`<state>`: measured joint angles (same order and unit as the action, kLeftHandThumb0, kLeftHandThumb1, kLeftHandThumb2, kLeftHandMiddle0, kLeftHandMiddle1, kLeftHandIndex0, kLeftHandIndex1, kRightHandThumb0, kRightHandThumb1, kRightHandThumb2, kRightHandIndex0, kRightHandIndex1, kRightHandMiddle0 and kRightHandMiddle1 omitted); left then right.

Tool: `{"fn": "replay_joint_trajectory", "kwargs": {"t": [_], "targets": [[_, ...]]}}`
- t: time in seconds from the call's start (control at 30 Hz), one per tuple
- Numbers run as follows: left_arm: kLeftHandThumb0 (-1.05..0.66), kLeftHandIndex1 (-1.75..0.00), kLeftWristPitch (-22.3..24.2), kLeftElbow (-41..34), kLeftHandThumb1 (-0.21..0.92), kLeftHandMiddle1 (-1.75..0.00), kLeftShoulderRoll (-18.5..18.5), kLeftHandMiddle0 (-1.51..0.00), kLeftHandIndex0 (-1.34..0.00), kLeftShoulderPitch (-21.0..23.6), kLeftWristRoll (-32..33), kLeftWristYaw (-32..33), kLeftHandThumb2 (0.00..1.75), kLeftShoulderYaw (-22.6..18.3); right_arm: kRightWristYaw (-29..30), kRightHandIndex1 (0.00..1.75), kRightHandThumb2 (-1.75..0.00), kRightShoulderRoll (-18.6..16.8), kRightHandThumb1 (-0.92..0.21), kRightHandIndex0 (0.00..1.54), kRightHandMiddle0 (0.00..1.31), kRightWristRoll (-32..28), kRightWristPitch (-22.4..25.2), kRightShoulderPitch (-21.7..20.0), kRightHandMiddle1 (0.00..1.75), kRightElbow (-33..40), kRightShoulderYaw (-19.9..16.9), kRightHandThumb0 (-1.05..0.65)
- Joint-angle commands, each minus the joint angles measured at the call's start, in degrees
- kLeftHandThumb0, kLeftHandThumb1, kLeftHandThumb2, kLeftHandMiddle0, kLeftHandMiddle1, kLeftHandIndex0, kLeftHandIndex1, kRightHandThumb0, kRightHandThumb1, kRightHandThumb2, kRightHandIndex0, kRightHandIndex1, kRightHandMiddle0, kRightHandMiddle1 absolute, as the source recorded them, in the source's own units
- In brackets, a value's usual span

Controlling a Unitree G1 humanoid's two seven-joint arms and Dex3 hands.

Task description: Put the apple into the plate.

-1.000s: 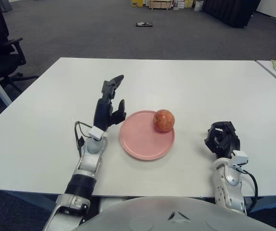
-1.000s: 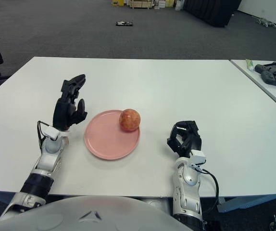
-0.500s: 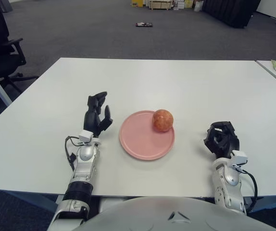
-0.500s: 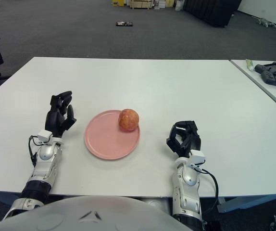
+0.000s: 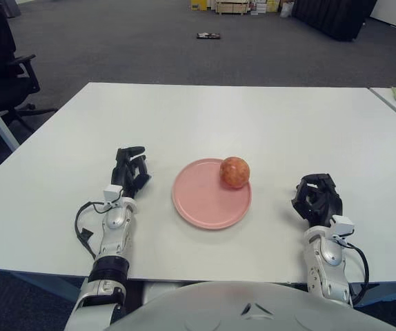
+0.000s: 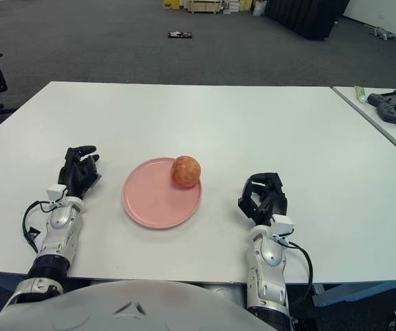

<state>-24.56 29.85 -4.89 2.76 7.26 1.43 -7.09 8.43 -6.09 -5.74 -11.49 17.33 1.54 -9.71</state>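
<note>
The white rectangular table point(image 5: 253, 117) carried a round pink plate point(image 5: 201, 207), and the red-orange apple point(image 5: 234, 172) sat on its far right rim. The left hand point(image 5: 130, 174) was left of the plate, fingers curled, empty. The right hand point(image 5: 317, 200) was to its right, fingers curled, holding nothing.

Matt pink plate point(image 5: 205, 207) (smooth white table point(image 5: 253, 117))

Apple point(image 6: 185, 171) on pink plate point(image 6: 150, 207) rim
</note>
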Motion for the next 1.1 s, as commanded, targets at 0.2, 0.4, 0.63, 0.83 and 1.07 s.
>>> {"fn": "replay_joint_trajectory", "kwargs": {"t": [0.2, 0.4, 0.63, 0.83, 1.07], "targets": [[-0.42, -1.75, 1.53, 2.36, 0.5, -1.74, 0.34, -0.83, -0.47, -1.14, -1.51, -2.81, 1.1, 0.87, 0.16, 1.75, -1.01, -0.55, -0.57, 0.75, 0.42, -0.1, -0.15, -0.79, 1.75, -1.16, -0.03, -0.41], [-0.43, -1.75, 0.09, 2.92, 0.48, -1.75, 0.57, -0.89, -0.49, -1.45, -1.84, -3.71, 1.13, 0.91, 0.13, 1.75, -1.01, -0.66, -0.57, 0.74, 0.42, -0.28, -0.14, -1.16, 1.75, -1.99, 0.01, -0.41], [-0.44, -1.75, 0.69, 1.97, 0.46, -1.75, 0.58, -0.93, -0.5, -1.94, -2.59, -4.12, 1.15, 1.3, 0.29, 1.75, -1.0, -0.98, -0.57, 0.76, 0.42, 0.15, 0.04, -1.65, 1.75, -2.68, 0.67, -0.41], [-0.44, -1.75, 1.7, 0.47, 0.43, -1.75, 0.86, -0.97, -0.52, -2.63, -2.52, -4.81, 1.19, 1.72, -0.26, 1.75, -1.0, -0.39, -0.57, 0.77, 0.42, 0.15, 0.49, -2.04, 1.75, -3.23, 0.94, -0.41], [-0.43, -1.75, 2.99, -0.91, 0.46, -1.75, 1.76, -0.94, -0.5, -3.68, -1.88, -5.03, 1.15, 1.73, -0.29, 1.75, -1.02, -0.23, -0.56, 0.78, 0.43, 0.66, 0.2, -2.63, 1.75, -3.94, 1.65, -0.41]]}}
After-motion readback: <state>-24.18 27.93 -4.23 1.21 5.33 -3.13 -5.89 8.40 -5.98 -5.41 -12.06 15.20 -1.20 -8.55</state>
